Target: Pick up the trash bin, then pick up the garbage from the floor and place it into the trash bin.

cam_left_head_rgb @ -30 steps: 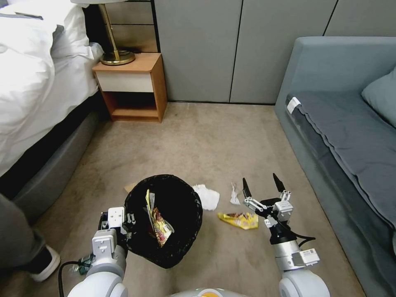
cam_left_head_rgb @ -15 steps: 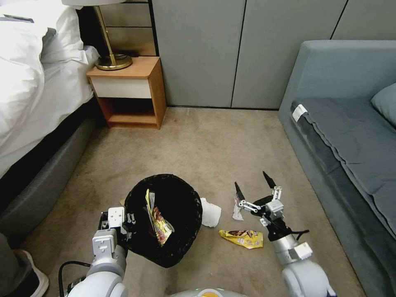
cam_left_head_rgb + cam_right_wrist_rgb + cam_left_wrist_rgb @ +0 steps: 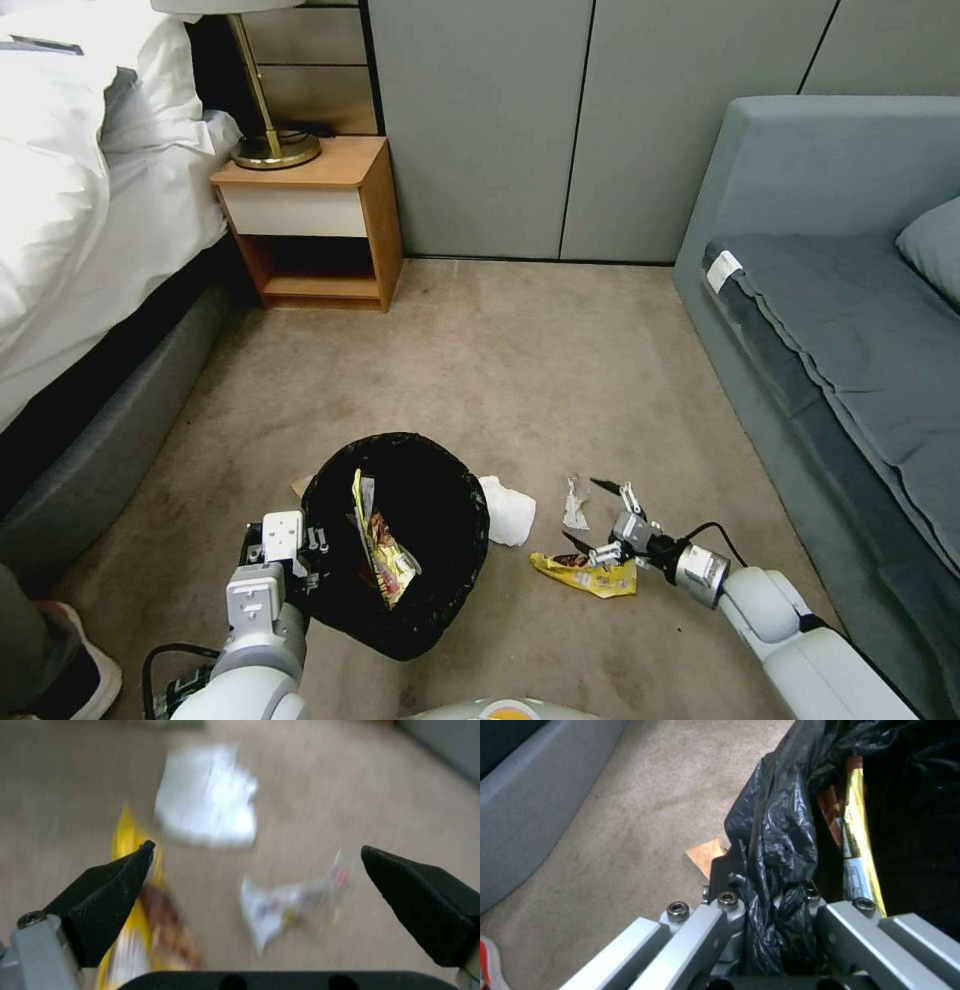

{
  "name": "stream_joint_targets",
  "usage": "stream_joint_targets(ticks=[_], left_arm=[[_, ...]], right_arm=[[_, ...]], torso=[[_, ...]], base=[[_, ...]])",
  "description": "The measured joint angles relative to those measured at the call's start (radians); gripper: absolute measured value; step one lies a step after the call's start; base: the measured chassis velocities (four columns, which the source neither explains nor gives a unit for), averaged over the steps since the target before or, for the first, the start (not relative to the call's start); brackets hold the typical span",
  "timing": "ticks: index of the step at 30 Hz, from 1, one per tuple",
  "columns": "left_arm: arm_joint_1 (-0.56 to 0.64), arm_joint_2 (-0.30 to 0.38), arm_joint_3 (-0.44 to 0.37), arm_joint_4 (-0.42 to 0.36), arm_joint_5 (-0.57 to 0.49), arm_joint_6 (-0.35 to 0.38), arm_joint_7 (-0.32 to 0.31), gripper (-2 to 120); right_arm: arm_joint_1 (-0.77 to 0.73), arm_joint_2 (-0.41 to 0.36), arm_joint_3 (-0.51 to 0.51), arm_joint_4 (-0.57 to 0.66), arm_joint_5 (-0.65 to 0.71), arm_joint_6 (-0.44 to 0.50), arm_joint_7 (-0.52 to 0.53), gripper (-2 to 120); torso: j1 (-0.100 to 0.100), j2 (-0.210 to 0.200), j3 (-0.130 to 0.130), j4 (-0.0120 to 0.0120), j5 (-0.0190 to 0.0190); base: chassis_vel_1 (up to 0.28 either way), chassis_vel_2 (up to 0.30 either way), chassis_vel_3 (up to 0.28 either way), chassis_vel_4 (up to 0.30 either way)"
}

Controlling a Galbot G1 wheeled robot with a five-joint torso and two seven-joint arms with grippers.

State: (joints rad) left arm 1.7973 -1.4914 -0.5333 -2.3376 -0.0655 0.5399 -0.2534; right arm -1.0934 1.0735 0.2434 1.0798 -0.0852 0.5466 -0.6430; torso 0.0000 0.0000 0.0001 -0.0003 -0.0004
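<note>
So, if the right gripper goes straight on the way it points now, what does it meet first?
Probably the small crumpled wrapper, which lies between the open fingers of the right gripper. The white tissue lies beyond it. Depth is unclear, so the carpet may come first.

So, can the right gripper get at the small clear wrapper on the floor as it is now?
Probably yes. The right gripper is low over the carpet with its jaws wide open, and the small clear wrapper lies on bare floor between them. The yellow wrapper lies close beside one jaw and could get caught too.
</note>
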Motion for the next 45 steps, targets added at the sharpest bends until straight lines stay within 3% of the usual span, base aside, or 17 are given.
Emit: stream_joint_targets(ticks=[2, 10, 14, 28, 34, 41, 45], left_arm=[[-0.002, -0.003, 0.002, 0.000, 0.002, 0.000, 0.001, 3], [-0.003, -0.012, 0.014, 0.009, 0.017, 0.000, 0.001, 3], [0.001, -0.010, 0.013, 0.009, 0.017, 0.000, 0.002, 3], [0.023, -0.007, 0.009, -0.006, 0.022, -0.001, 0.002, 3], [0.033, -0.009, 0.009, -0.017, 0.027, -0.003, 0.002, 3], [0.033, -0.011, 0.010, -0.017, 0.030, -0.007, 0.002, 3], [0.031, -0.012, 0.011, -0.017, 0.030, -0.008, 0.002, 3]], right_arm=[[0.040, 0.032, 0.003, -0.100, -0.036, 0.036, -0.019, 100], [0.123, 0.109, 0.023, -0.312, -0.082, 0.067, -0.067, 100], [0.148, 0.130, 0.033, -0.368, -0.092, 0.068, -0.107, 100], [0.211, 0.191, 0.063, -0.506, -0.144, 0.090, -0.133, 100], [0.223, 0.213, 0.071, -0.564, -0.141, 0.096, -0.112, 100], [0.211, 0.220, 0.076, -0.570, -0.123, 0.096, -0.107, 95], [0.200, 0.229, 0.077, -0.578, -0.103, 0.096, -0.107, 86]], torso=[[0.000, 0.000, 0.000, 0.0001, 0.0008], [0.000, 0.000, 0.000, 0.0003, 0.0003], [0.000, 0.000, 0.000, 0.0004, 0.0002], [0.000, 0.001, -0.001, -0.0012, -0.0021], [0.000, 0.001, -0.001, 0.0002, -0.0008], [0.000, 0.001, 0.000, 0.0003, -0.0007], [0.000, 0.001, 0.000, 0.0004, 0.0008]], base=[[0.000, 0.000, 0.000, 0.000], [0.000, 0.000, 0.000, 0.000], [0.000, 0.000, 0.000, 0.000], [0.000, 0.000, 0.000, 0.000], [0.000, 0.000, 0.000, 0.000], [0.000, 0.000, 0.000, 0.000], [0.000, 0.000, 0.000, 0.000]])
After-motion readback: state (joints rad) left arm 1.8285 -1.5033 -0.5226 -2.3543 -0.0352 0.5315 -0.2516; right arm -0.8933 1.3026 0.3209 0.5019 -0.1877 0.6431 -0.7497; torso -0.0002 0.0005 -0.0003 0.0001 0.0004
